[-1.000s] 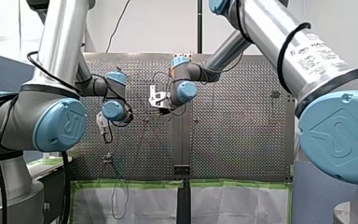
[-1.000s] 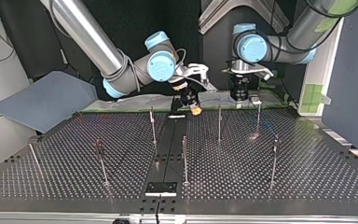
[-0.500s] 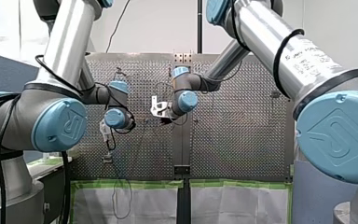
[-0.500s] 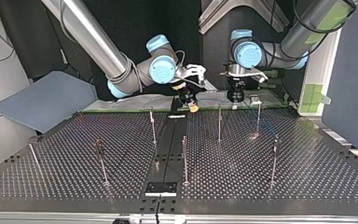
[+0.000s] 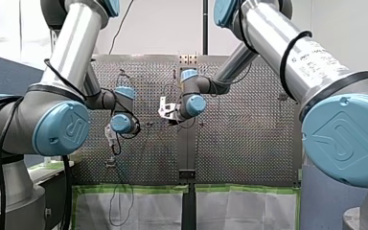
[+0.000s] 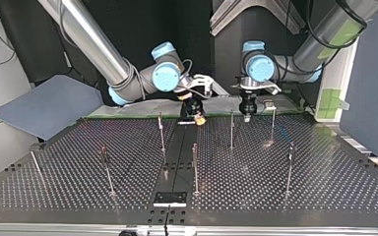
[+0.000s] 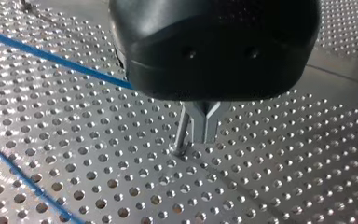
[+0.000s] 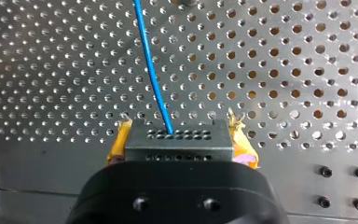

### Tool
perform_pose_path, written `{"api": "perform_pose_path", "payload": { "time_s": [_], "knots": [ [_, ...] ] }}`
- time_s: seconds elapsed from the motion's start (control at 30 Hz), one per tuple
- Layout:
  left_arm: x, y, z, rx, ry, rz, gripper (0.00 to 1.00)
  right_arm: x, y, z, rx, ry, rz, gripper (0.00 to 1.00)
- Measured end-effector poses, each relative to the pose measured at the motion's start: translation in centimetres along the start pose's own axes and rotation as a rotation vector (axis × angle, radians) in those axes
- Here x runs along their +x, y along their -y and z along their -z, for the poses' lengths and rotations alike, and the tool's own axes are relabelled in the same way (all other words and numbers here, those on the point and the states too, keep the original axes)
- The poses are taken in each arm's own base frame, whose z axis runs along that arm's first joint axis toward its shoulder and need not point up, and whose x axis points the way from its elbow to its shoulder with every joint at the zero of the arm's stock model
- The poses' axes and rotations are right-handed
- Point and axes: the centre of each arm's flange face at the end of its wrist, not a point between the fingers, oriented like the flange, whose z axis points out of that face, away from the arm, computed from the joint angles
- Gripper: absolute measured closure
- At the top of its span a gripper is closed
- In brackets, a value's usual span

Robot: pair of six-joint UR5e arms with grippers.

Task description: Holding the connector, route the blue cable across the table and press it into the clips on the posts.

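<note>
In the right wrist view my right gripper (image 8: 177, 140) is shut on a dark grey connector block (image 8: 177, 141), with yellow pads (image 8: 117, 142) at both its sides. The blue cable (image 8: 148, 65) leaves the block and runs ahead over the perforated table. In the top view this gripper (image 6: 197, 117) hangs low near the table's far edge, at the middle. My left gripper (image 7: 199, 128) has its metal fingers shut, tips just above the table, right beside a thin post (image 7: 182, 133). Blue cable (image 7: 51, 56) passes behind its body. In the top view it (image 6: 246, 112) sits between two posts.
Several thin posts stand on the table (image 6: 325, 177), among them ones at the middle (image 6: 195, 167), by my left gripper (image 6: 232, 130) and further right (image 6: 272, 123). A black plate (image 6: 170, 198) lies at the near edge. A second cable stretch (image 7: 23, 182) crosses the table.
Both grippers have come down toward the table. In the top view my right gripper moved slightly left and my left gripper dropped in beside the post.
</note>
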Motion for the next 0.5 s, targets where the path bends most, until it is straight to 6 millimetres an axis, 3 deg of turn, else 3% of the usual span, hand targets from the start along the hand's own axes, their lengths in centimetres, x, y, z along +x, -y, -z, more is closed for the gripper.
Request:
{"api": "perform_pose_path", "payload": {
  "time_s": [0.3,0.5],
  "knots": [
    [-1.6,0.0,-2.0,0.011,0.032,0.006,1.00,0.3,-1.4,-0.4,-0.009,-0.016,-0.011,1.00],
    [-1.0,0.1,-3.3,0.024,0.012,0.001,1.00,0.4,-2.6,-0.6,-0.025,-0.020,-0.016,1.00]
  ]
}}
